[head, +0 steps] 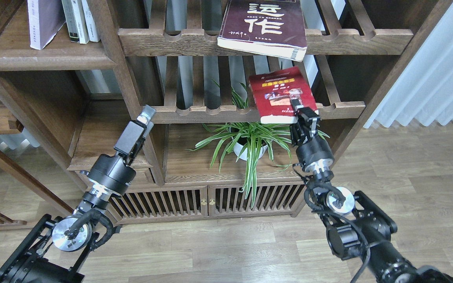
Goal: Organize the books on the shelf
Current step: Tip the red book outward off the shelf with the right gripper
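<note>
The right gripper has its fingers clenched on the near edge of the red photo-cover paperback, tilted above the notched slatted rack. Whether the left gripper is released or clenched, I cannot tell.
</note>
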